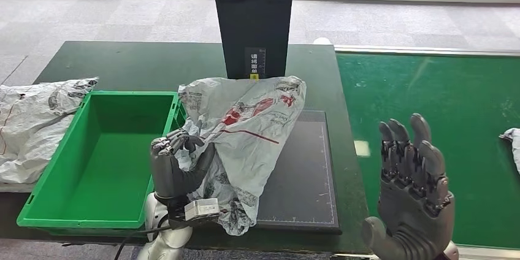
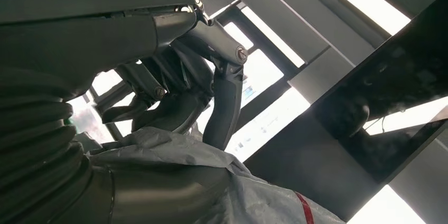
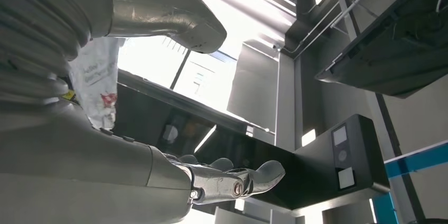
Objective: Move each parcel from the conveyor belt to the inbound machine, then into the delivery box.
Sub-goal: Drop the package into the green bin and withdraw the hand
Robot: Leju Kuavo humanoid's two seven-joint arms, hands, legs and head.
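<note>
Dark grey left hand (image 1: pixel 176 165), matching right hand (image 1: pixel 412 202), silver forearms, ribbed wrist covers

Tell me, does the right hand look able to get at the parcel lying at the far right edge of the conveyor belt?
Probably yes. The right hand is open and holds nothing, and bare green belt lies between it and that parcel.

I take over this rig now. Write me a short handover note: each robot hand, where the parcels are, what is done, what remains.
Left robot hand: grips the white plastic parcel, which is held up over the dark scan plate of the inbound machine, beside the green delivery box.
Right robot hand: open, fingers spread, holds nothing, raised at the edge of the green conveyor belt.
Done: this parcel is off the belt and at the machine.
Left: put it in the delivery box, which has no parcel in it yet. Another parcel waits at the belt's far right edge. A white bag lies left of the box.
</note>
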